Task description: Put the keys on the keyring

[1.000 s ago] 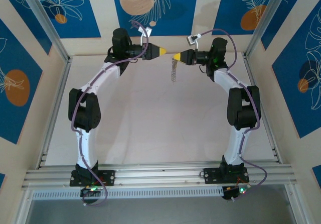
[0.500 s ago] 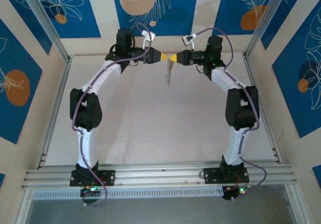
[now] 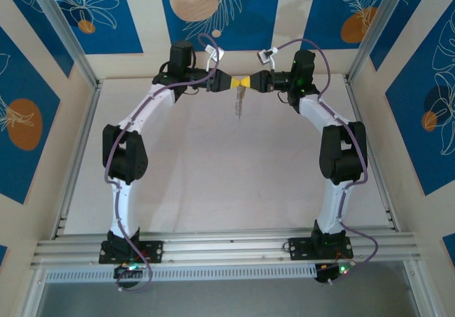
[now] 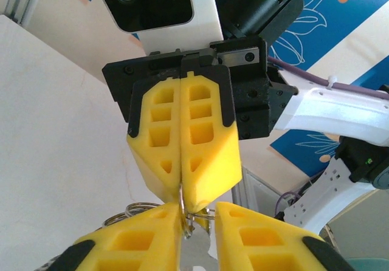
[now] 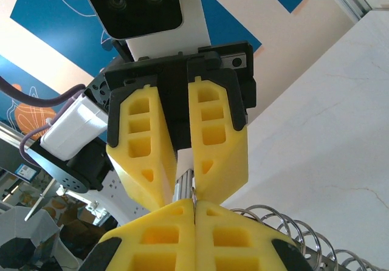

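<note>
Keys (image 3: 239, 106): short string hanging straight down in mid-air over the far middle of the table (image 3: 213, 196). Long axis is vertical, top end where the 2 grippers meet, bottom end free and clear of the surface.

Left arm (image 3: 119, 162) and right arm (image 3: 343, 153) both arch in from their sides to the far centre. The fingers point at each other along a left-right line, nose to nose, tips touching or as good as.

Right gripper (image 4: 182, 189): clenched, yellow fingers flush with no gap, pinching a thin bit of metal at the very tip. My read is that this is the top of the keys, since the string drops from there.

Left gripper (image 5: 184, 189): fingers a narrow slot apart with metal sitting in the slot. Can't tell whether the pads bear on it or just straddle it, so grasping vs released is unresolved.

Keyring (image 4: 191, 221): I take it to be the thin wire loop in that slot, right at the left fingertips and just under the right gripper's tip. More small loops of the string run off to the side, partly hidden behind a finger.

What the next move turns on: the loop lies dead ahead of the left gripper, between its fingers, on a horizontal left-right approach line. The keys hang square to that line, below it. Left is the arm placed to take the loop; right only has to hold.
</note>
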{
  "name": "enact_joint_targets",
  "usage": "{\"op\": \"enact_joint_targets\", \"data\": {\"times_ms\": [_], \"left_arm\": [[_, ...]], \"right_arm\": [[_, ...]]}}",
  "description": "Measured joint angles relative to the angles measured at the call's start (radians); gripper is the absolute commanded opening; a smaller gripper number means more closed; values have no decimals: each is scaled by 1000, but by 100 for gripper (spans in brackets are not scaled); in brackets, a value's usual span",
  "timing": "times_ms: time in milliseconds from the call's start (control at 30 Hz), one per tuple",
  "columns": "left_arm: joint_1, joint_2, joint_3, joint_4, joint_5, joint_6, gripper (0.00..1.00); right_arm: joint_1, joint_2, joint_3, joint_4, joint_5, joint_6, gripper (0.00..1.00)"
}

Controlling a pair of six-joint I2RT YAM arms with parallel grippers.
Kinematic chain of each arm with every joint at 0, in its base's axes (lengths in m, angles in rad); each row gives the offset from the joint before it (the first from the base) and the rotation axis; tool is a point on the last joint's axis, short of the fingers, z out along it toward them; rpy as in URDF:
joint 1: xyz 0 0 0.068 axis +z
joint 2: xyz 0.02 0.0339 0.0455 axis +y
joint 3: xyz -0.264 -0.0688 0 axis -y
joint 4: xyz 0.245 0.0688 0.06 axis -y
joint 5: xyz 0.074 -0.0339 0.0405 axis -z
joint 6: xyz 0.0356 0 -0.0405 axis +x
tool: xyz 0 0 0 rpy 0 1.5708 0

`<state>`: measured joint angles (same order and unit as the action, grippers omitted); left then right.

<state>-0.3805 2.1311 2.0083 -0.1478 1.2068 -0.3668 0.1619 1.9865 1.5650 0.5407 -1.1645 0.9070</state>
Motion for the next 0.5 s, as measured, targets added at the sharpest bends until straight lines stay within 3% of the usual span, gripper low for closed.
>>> {"op": "enact_joint_targets", "data": {"times_ms": [300,500], "left_arm": [[-3,6,2,-7,-3,4,9],[-8,7,5,-5,-3,-1,23]], "right_arm": [[3,0,0,-3,-3,-3,0],[2,0,0,-8,-3,-11,0]]}}
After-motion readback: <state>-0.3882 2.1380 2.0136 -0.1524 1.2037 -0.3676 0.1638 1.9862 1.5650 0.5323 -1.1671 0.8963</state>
